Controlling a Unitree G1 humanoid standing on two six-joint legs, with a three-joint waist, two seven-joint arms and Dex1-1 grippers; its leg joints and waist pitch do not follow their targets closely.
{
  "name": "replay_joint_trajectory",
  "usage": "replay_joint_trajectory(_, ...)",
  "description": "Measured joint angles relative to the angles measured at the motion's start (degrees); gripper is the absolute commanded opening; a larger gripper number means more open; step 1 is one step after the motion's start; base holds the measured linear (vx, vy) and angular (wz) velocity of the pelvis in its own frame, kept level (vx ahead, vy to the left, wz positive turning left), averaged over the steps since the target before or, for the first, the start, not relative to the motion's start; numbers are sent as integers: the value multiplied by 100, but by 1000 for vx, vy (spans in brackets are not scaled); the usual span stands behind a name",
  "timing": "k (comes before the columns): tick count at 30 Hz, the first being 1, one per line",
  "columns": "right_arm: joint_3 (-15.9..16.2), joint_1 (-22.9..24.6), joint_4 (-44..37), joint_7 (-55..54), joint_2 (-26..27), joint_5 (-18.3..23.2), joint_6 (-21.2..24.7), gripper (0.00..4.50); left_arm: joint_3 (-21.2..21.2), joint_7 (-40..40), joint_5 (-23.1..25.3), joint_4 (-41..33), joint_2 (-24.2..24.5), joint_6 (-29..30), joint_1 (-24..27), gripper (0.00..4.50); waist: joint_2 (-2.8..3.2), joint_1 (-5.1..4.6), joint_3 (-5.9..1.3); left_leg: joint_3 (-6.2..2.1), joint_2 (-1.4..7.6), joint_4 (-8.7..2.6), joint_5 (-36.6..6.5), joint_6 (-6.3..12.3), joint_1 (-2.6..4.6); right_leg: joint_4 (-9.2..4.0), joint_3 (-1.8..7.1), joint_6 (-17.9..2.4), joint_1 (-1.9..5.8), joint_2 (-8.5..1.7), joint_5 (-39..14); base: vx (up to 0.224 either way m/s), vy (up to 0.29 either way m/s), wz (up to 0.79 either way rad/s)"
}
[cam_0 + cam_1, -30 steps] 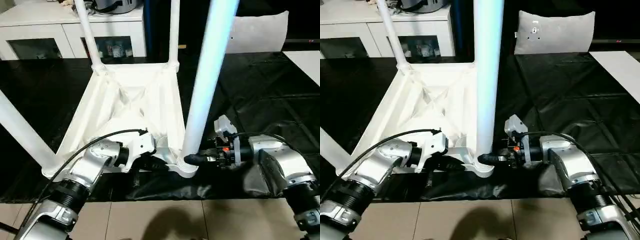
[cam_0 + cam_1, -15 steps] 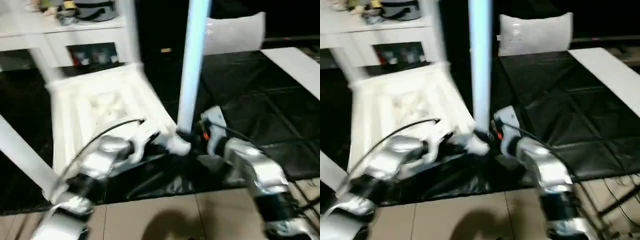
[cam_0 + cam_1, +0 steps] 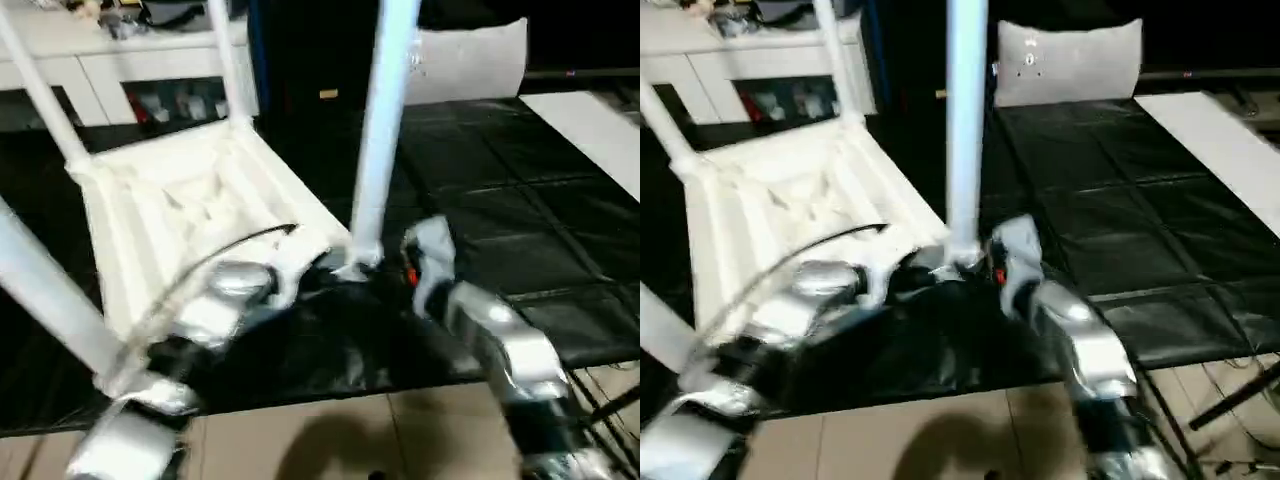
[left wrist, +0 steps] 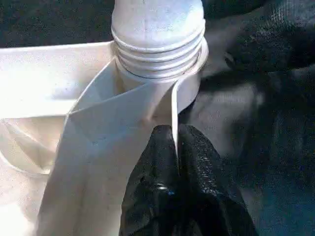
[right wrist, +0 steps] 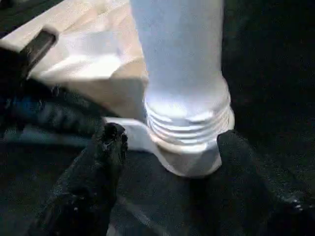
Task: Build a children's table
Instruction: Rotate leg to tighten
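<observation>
The white plastic rectangular table top (image 3: pixel 190 200) lay upside down on the large black-covered work table (image 3: pixel 520 200), its ribbed underside facing up, filling the scene from about nine to eleven o'clock in the head views. Long white tapered tube legs rose from its corner sockets: one at the far corner near eleven o'clock (image 3: pixel 225 60), one at the far left corner near ten o'clock (image 3: pixel 40 90), one at the near left corner at nine o'clock (image 3: pixel 50 300), and the nearest leg (image 3: pixel 380 130) standing almost upright at the centre, its ribbed threaded end seated in the round corner socket (image 4: pixel 189 81). The left gripper (image 4: pixel 177 142) sat at seven o'clock of that socket, its two black fingers (image 4: pixel 152 167) pinched tight on the thin white rim wall of the table top just beside the socket. The right gripper (image 5: pixel 170 137) reached in from four o'clock, its black fingers (image 5: pixel 110 142) spread wide to either side of the leg's threaded base, standing apart from it and gripping nothing. A white cabinet (image 3: pixel 120 70) stood beyond the work table at eleven o'clock, and a pale grey cushion (image 3: pixel 1070 60) stood at one o'clock.
</observation>
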Motion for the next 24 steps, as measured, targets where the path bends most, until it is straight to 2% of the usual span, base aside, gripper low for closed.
replay_joint_trajectory(2, -49, 121, -265, 403, -311, 132, -11, 357, -25, -279, -5, -124, 141, -185, 95, 0, -18, 154, -1, 12, 4, 9, -2, -1, -17, 77, 11, -16, -52, -5, -45, 0, 0, 0)
replay_joint_trajectory(4, -73, 251, -501, 784, -582, 275, -36, 365, -44, -507, -33, -177, 241, -319, 148, 0, -22, 263, -1, 15, 10, 7, -1, -1, -22, 92, 11, -27, -68, -2, -56, 0, 0, 0)
replay_joint_trajectory(8, -187, 682, -734, 1553, -1216, 439, -184, 403, -38, -1200, -306, -317, 691, -527, 369, 0, -27, 376, 0, 32, 14, 9, -2, -3, -1, 127, 26, -32, -74, -2, -73, 0, 0, 0)
replay_joint_trajectory(12, -167, 698, -777, 1741, -1203, 523, -259, 442, 8, -1321, -410, -449, 684, -269, 469, 0, -45, 424, 9, 48, 12, 16, 10, -23, 31, 146, 44, -39, -66, -3, -66, 0, 0, 0)
replay_joint_trajectory(13, -155, 698, -779, 1767, -1201, 555, -260, 445, 15, -1323, -430, -487, 669, -212, 493, 0, -46, 437, 9, 51, 12, 18, 11, -24, 34, 146, 48, -38, -65, -3, -63, 0, 0, 0)
replay_joint_trajectory(15, -117, 698, -812, 1812, -1201, 571, -260, 449, 72, -1332, -472, -506, 660, -190, 534, 43, -45, 441, 8, 60, 10, 18, 11, -25, 39, 146, 60, -36, -66, -3, -60, 0, 0, 0)
replay_joint_trajectory(16, -91, 699, -832, 1837, -1202, 579, -263, 449, 120, -1331, -499, -488, 653, -234, 556, 43, -50, 441, 11, 60, 11, 18, 11, -25, 39, 147, 61, -36, -66, -2, -59, 0, 0, 0)
replay_joint_trajectory(17, -43, 701, -857, 1850, -1203, 580, -269, 450, 143, -1318, -535, -455, 652, -338, 569, 63, -69, 448, 13, 58, 12, 18, 11, -25, 38, 147, 61, -36, -67, 2, -59, 0, 0, 0)
replay_joint_trajectory(21, 38, 701, -881, 1956, -1204, 588, -339, 450, 164, -1333, -631, -396, 737, -393, 580, 63, -126, 465, -2, 58, 14, 18, 11, -26, 37, 147, 61, -36, -67, 2, -59, 0, 0, 0)
replay_joint_trajectory(24, 45, 701, -881, 1988, -1207, 617, -351, 450, 197, -1389, -692, -415, 834, -268, 615, 63, -144, 462, -6, 58, 13, 20, 10, -29, 41, 147, 64, -37, -64, 2, -58, 0, 0, 0)
